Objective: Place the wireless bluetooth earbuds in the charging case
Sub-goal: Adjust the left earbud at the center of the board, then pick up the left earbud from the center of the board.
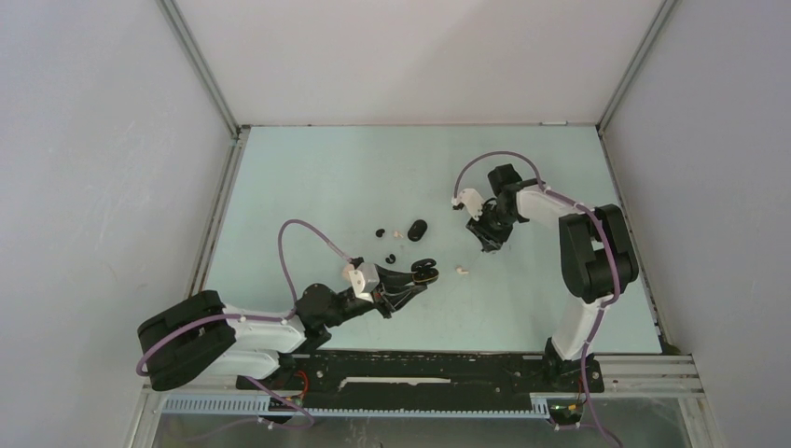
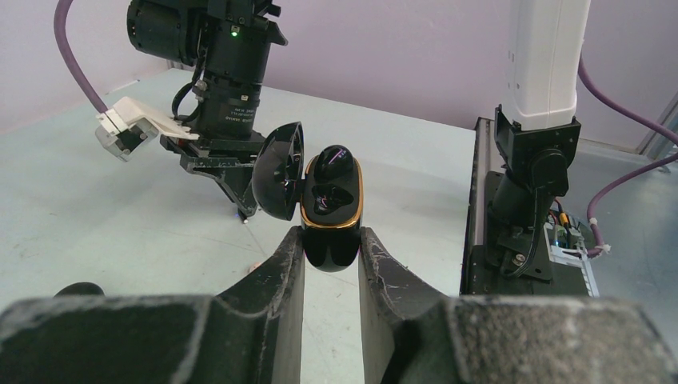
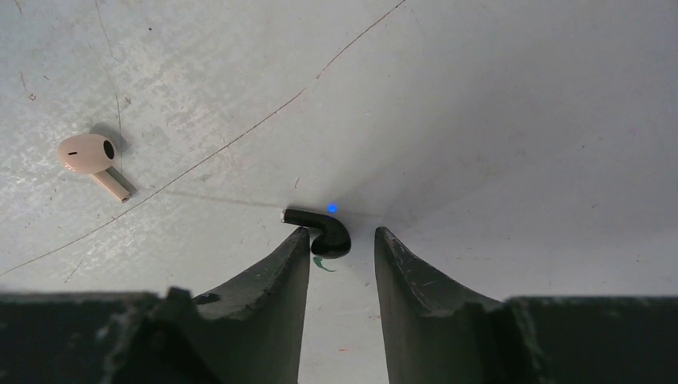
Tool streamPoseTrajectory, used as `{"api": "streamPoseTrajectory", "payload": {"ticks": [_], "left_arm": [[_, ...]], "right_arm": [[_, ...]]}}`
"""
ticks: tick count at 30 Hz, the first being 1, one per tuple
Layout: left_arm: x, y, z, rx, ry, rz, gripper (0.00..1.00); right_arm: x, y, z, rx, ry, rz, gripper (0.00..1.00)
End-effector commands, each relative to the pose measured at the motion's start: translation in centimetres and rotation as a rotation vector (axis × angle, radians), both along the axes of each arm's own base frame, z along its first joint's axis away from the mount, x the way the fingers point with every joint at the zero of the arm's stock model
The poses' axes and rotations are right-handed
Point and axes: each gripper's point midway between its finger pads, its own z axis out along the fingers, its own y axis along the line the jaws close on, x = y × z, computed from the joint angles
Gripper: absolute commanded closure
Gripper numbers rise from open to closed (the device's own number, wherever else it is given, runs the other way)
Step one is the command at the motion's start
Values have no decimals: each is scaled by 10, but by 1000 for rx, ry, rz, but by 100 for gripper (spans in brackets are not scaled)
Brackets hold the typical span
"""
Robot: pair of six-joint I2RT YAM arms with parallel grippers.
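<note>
black case (image 2: 330,210) pinched in left claw (image 2: 331,240); right claw (image 3: 342,236) straddles earbud (image 3: 328,234).

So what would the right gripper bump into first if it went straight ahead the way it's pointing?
Most likely the black earbud, lying just ahead of the open right gripper. The table is right under it. Depth is hard to judge.

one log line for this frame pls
left gripper: jaws shut on open charging case | right gripper: jaws open, black earbud between them on table | whitish earbud: loose on table
</note>
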Motion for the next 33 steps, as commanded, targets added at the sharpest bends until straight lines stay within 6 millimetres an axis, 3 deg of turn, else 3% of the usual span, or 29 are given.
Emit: {"api": "streamPoseTrajectory", "payload": {"ticks": [1,8,14,20,29,33], "left_arm": [[-3,-3,14,-31,-40,-18,100],[-3,-4,13,-27,-39,-21,100],[-3,-4,13,-27,-39,-21,100],[-3,-4,12,-26,-40,-19,100],[-4,-4,13,-26,-38,-25,100],[-3,-4,12,-26,-35,-22,100]], "right_arm": [[-7,1,-6,18,52,24,64],[-12,4,-4,47,70,30,70],[-9,11,-3,58,55,43,64],[-10,13,-4,48,54,59,69],[-16,13,-2,52,76,46,86],[-11,12,23,56,15,4,92]]}}
